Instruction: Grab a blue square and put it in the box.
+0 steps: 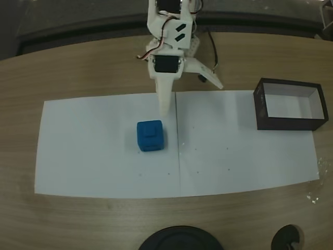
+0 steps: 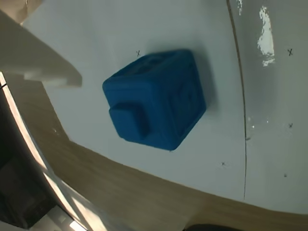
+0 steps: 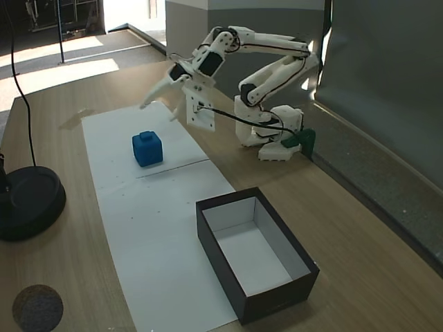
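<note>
The blue square sits on white paper with its stud facing up, near the seam between two sheets. It also shows in another fixed view and large in the wrist view. My gripper hovers open just beyond the block on the arm's side, fingers spread wide and nothing between them; it appears raised above the paper in the side fixed view. One white finger enters the wrist view at upper left. The box, dark-walled with a pale inside, stands empty on the paper's right end.
Two white paper sheets cover the middle of the wooden table. A black round base and a small dark disc lie at the near edge. The arm's base stands behind the paper.
</note>
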Controlling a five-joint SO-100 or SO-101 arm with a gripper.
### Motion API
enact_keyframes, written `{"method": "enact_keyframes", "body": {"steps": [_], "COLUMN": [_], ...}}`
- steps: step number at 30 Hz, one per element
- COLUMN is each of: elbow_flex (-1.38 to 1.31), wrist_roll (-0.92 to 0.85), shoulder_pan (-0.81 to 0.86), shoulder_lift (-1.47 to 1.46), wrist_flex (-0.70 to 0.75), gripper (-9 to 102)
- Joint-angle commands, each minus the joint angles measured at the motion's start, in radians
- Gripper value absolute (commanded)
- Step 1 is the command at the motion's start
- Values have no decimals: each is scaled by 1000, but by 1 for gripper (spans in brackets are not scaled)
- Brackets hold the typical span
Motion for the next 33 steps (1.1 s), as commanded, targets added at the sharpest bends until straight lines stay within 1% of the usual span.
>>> {"method": "enact_keyframes", "body": {"steps": [1,5,9,12,17,19,24,28,31,33], "elbow_flex": [-222,-449,-607,-661,-669,-669,-669,-723,-831,-931], "wrist_roll": [6,6,6,6,6,6,6,9,43,63], "shoulder_pan": [18,54,80,86,75,75,77,54,-21,-110], "shoulder_lift": [-250,-561,-773,-871,-966,-989,-1006,-939,-804,-692], "wrist_flex": [35,127,184,186,163,141,117,146,258,341], "gripper": [32,35,35,34,33,27,5,4,4,4]}}
